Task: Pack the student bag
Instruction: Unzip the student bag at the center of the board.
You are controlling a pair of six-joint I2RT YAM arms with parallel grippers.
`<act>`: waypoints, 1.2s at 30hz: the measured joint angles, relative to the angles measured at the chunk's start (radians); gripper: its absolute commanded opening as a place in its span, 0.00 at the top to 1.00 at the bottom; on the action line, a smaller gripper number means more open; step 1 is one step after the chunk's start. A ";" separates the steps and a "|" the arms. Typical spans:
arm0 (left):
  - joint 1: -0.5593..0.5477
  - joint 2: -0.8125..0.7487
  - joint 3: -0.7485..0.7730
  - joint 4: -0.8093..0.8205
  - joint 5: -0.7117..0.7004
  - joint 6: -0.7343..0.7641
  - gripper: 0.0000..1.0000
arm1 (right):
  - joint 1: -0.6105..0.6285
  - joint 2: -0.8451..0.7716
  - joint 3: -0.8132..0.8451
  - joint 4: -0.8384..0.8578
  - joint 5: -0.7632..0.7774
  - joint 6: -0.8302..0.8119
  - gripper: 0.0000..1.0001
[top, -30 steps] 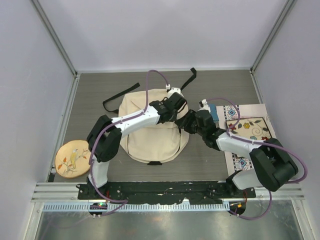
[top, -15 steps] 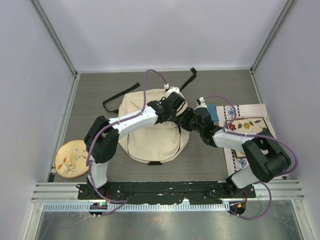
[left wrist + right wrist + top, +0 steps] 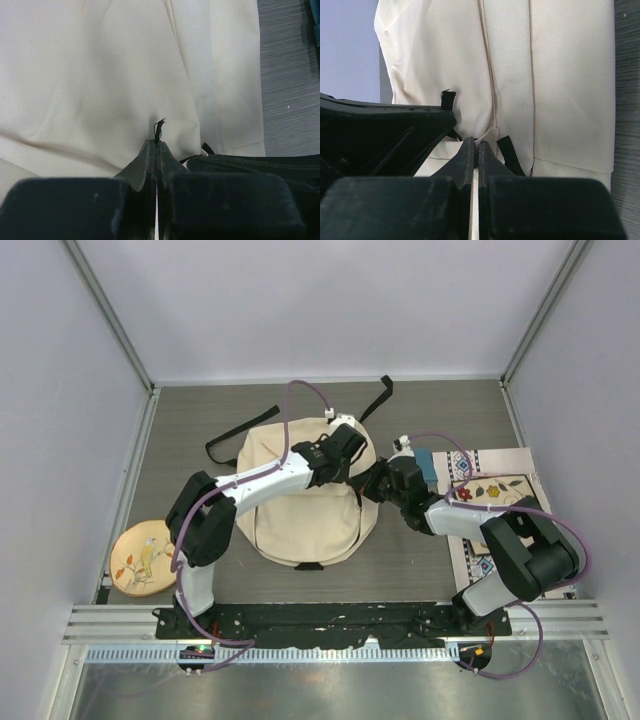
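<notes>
The student bag is a cream fabric backpack lying flat in the middle of the table, with black straps spread behind it. My left gripper is at the bag's right upper side. In the left wrist view the left gripper is shut on a thin black zipper pull against the cream cloth. My right gripper meets the bag's right edge just beside it. In the right wrist view the right gripper is shut on a fold of the bag's cloth, next to a short black tab.
A round wooden disc painted with a bird lies at the near left. A patterned cloth with a flower-patterned flat item lies at the right, with a teal object at its far left corner. Grey walls enclose the table.
My right gripper has moved left and a little away from me onto the bag's right edge. My left gripper has stayed in about the same place on the bag.
</notes>
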 measured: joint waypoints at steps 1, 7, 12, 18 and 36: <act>0.001 -0.002 -0.002 0.000 0.000 0.000 1.00 | 0.000 0.000 0.000 0.001 0.000 0.000 0.99; 0.012 -0.034 -0.037 0.007 0.000 0.000 1.00 | -0.010 -0.005 0.000 -0.011 0.014 -0.001 0.99; 0.048 -0.118 -0.117 0.008 -0.010 -0.001 1.00 | -0.029 -0.011 0.000 -0.020 -0.001 0.000 0.99; 0.164 -0.268 -0.285 0.014 -0.042 0.003 1.00 | -0.045 -0.012 -0.002 -0.027 -0.008 -0.001 0.99; 0.381 -0.494 -0.526 0.052 0.006 0.024 0.24 | -0.066 -0.072 0.001 -0.127 0.014 -0.061 0.38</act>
